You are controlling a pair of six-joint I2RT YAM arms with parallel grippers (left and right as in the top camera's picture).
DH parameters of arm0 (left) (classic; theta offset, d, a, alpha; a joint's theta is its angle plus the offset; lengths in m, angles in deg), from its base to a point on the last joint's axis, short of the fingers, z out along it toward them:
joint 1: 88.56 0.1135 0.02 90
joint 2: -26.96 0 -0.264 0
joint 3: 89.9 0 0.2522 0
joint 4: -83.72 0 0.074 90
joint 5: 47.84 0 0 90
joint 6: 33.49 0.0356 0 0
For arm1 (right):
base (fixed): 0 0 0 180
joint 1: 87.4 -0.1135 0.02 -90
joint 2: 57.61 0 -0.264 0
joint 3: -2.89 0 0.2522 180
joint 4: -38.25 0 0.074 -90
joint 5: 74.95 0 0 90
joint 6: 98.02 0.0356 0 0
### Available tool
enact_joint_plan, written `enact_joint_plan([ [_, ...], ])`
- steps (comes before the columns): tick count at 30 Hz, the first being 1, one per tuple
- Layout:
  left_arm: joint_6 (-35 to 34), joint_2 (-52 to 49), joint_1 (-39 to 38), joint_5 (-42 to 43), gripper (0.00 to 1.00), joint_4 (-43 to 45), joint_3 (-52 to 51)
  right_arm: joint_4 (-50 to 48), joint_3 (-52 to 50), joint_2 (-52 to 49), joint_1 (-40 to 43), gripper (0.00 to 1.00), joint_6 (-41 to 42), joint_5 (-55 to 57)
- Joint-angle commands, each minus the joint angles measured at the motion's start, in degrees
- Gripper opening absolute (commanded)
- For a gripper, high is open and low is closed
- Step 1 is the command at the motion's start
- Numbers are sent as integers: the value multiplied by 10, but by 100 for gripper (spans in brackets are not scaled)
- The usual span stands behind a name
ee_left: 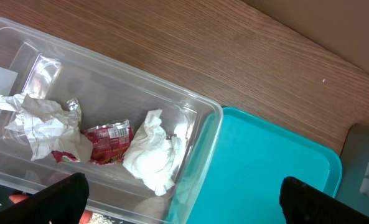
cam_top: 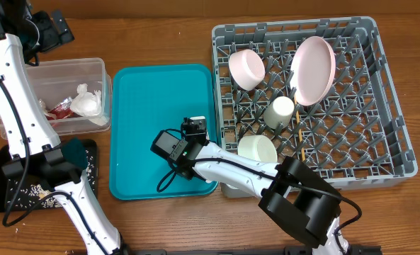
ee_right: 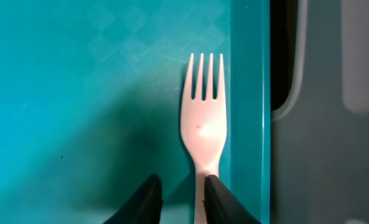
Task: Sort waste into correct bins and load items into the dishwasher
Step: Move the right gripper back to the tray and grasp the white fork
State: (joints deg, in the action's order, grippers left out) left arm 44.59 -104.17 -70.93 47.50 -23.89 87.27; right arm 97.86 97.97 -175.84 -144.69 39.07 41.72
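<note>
A white plastic fork (ee_right: 204,118) lies flat on the teal tray (ee_right: 78,93), close to its right rim, tines pointing away from me. My right gripper (ee_right: 183,199) is low over its handle with the jaws a little apart. The handle lies in the gap against the right finger (ee_right: 220,200), not pinched. My left gripper (ee_left: 193,202) is wide open and holds nothing, above the far edge of the clear tub (ee_left: 109,68). The tub holds two crumpled napkins (ee_left: 153,152) (ee_left: 44,124) and a red foil packet (ee_left: 106,140).
The grey dish rack (cam_top: 387,92) at the right holds a pink plate (cam_top: 314,69), two bowls (cam_top: 246,69) (cam_top: 258,150) and a white cup (cam_top: 280,112). A black tray (cam_top: 4,191) with rice grains sits front left. My right arm (cam_top: 238,170) reaches across the rack's front corner.
</note>
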Motion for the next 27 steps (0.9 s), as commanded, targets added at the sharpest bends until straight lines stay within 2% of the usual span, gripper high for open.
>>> enact_joint_plan([
  [1, -5, 12, 0, 4, 100, 0, -1, -2, 0, -2, 2, 30, 5, 14],
  [12, -5, 12, 0, 4, 100, 0, -1, 9, -1, -8, 9, 31, 5, 7],
  [27, -5, 12, 0, 4, 100, 0, -1, -7, 0, -14, 23, 31, 5, -97],
])
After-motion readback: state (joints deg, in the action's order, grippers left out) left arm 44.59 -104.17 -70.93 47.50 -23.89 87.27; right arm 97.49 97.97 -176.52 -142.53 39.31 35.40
